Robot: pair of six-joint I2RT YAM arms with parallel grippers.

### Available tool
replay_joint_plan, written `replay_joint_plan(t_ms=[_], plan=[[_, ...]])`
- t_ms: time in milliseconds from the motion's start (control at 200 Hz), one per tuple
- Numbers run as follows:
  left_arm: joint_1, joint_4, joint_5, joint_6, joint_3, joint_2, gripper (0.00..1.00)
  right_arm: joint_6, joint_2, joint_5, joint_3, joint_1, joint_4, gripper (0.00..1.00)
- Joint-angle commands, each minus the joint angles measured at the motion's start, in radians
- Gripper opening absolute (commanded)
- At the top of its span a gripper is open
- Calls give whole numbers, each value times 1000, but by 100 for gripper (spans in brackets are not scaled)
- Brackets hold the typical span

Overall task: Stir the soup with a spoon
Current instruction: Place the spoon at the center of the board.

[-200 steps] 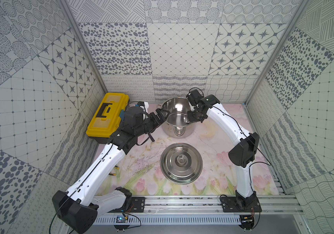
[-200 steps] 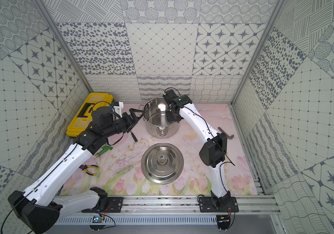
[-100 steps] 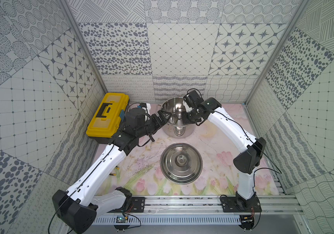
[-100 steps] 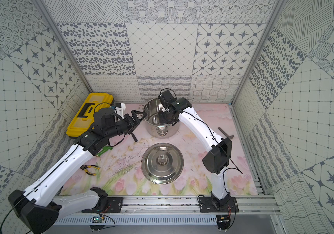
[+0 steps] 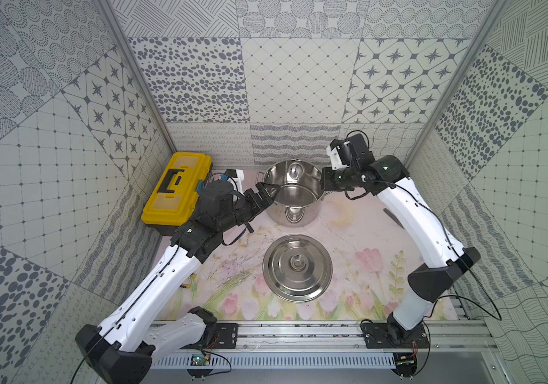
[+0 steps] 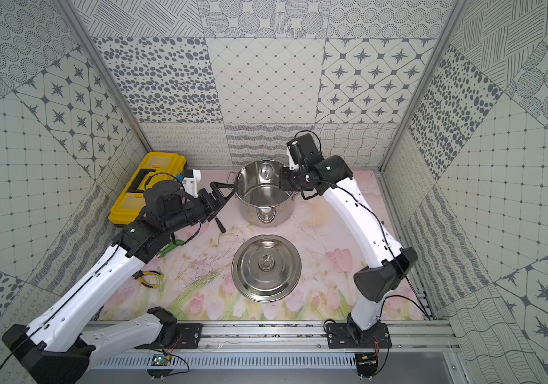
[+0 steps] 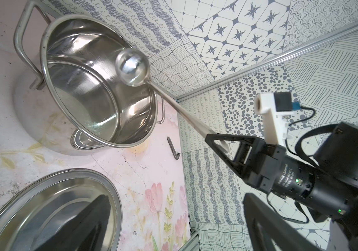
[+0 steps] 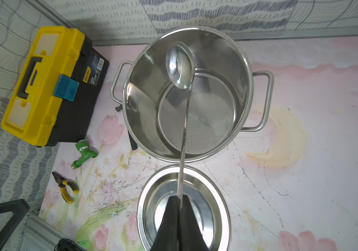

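Drawn back toward 3 o'clock of the large shiny steel stockpot (image 5: 279, 214), the right tool (image 8: 179, 198) pinches the long-handled steel ladle (image 8: 179, 65).
At 9 o'clock the left tool (image 5: 267, 194) gapes empty; the ladle's bowl hangs over the pot's 12 o'clock side, seemingly rim-high, so stirring looks finished.

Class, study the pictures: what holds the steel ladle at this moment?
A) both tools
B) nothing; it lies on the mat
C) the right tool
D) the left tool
C: the right tool is shut on the handle end of the ladle, whose bowl is over the open pot; the left tool stands open and empty.
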State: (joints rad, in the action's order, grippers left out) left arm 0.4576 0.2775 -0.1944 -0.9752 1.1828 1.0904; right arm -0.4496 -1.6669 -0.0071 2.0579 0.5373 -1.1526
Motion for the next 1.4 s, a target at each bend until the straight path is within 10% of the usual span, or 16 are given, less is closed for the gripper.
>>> replay_joint_plan(t_ms=[0,520,1281,1396], plan=[[9,-6,28,7,3,-14,100,-55,132,-45,-95,-75,110,0],[36,-17,26,1,6,7,99,-625,536,-401,-1138,-491,988,0],[36,-49,3,-6,-7,49,99,-693,442,-417,-1551,-506,1287,0],[37,-58,2,-16,-18,48,99,-681,471,-399,-1573,-506,1232,46]])
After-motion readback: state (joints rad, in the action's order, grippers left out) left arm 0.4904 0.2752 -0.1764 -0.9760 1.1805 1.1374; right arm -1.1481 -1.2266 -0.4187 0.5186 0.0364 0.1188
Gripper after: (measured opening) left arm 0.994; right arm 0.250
